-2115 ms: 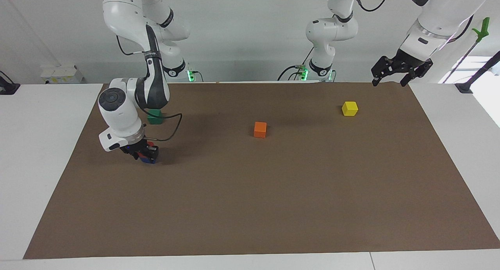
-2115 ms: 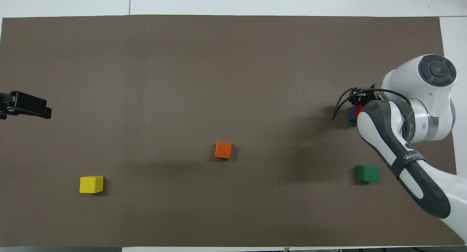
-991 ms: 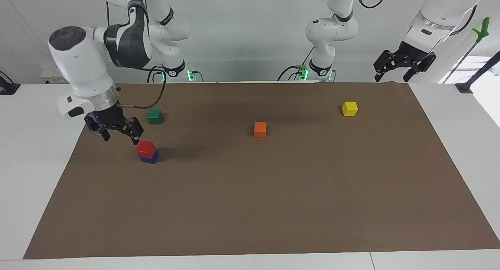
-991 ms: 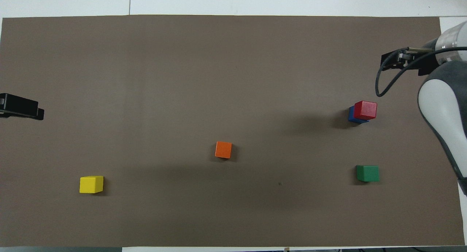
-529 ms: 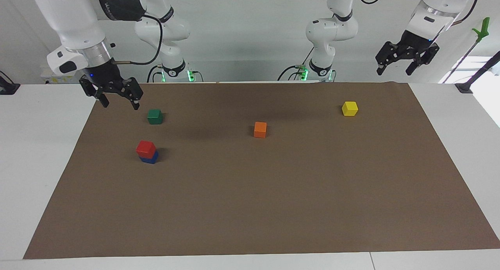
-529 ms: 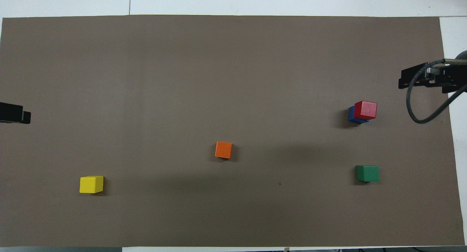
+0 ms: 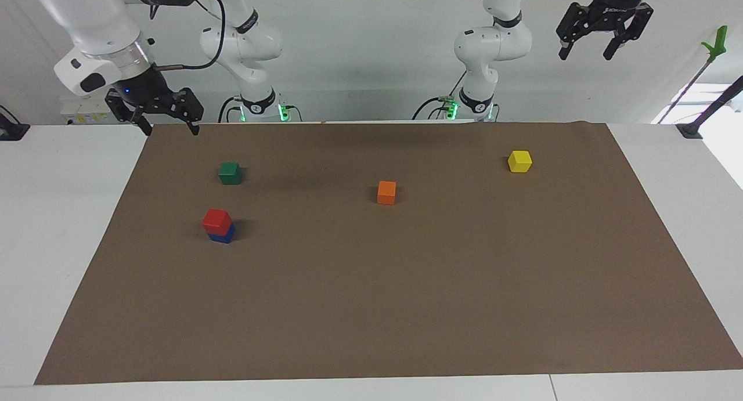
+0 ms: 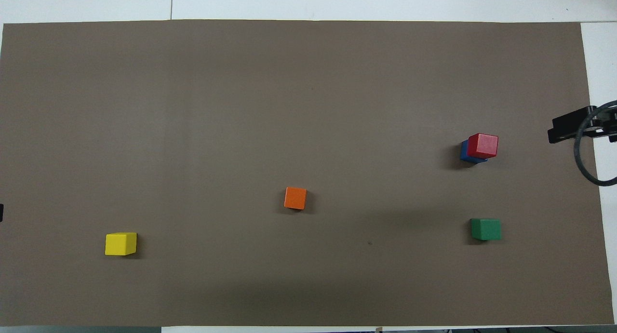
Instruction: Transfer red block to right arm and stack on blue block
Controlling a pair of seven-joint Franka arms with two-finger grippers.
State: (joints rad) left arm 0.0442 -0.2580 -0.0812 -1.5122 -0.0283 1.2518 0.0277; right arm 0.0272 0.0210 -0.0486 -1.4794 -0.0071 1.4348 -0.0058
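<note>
Overhead view, blue block (image 8: 464,153) mostly hidden under red block (image 8: 483,145)

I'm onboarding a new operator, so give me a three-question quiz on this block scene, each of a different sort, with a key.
1. True or false: the red block sits on the blue block.
2. Which cube lies nearest the stack? A) orange cube B) green cube C) yellow cube
3. Fill in: the right gripper, raised over the mat's edge, and the left gripper, raised high at the left arm's end, both have jaws that are ____.

Key: 1 true; 2 B; 3 open.
</note>
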